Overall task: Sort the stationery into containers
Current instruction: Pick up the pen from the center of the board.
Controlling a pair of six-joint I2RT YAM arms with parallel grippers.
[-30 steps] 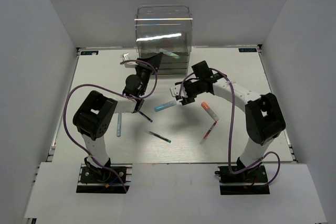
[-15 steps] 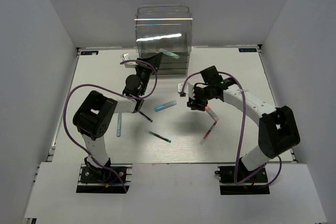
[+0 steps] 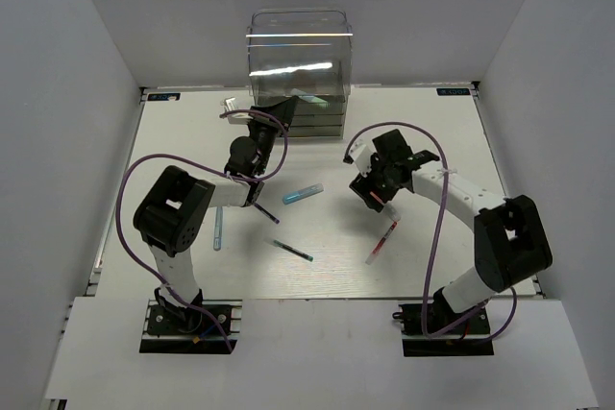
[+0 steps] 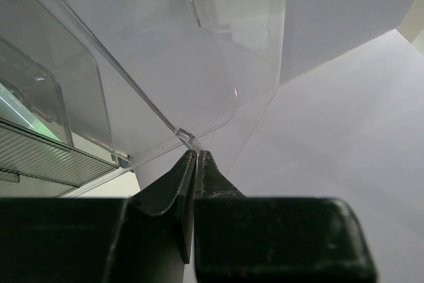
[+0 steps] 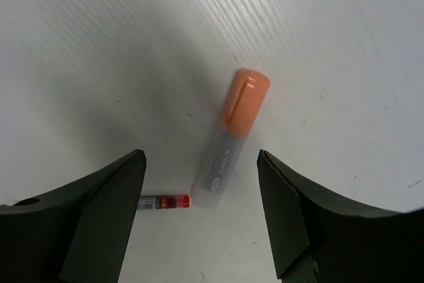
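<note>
Right tool (image 5: 200, 164) hangs open above the orange marker (image 5: 228, 140), one finger on each side of the barrel and neither touching it. That straddle looks like the line-up for a pinch across the marker's narrow width. The marker lies flat on the white tabletop (image 5: 344, 44), cap end pointing away from the wrist camera. The tip of a red pen (image 5: 162, 201) lies just beside its clear end, close enough that a careless descent could nudge it.

Further out, the overhead view shows more stationery loose on the tabletop: a light blue marker (image 3: 302, 194), a teal pen (image 3: 291, 251), a dark purple pen (image 3: 266, 213) and a pale blue pen (image 3: 218, 228), all well apart from each other.

At the far edge stands the clear cabinet (image 3: 300, 55). The left tool (image 4: 197, 158) is closed there, its tips apparently pinching the small tab on the lip of a clear drawer (image 4: 165, 64). I judge it holds the drawer out so a pen can be dropped in.
</note>
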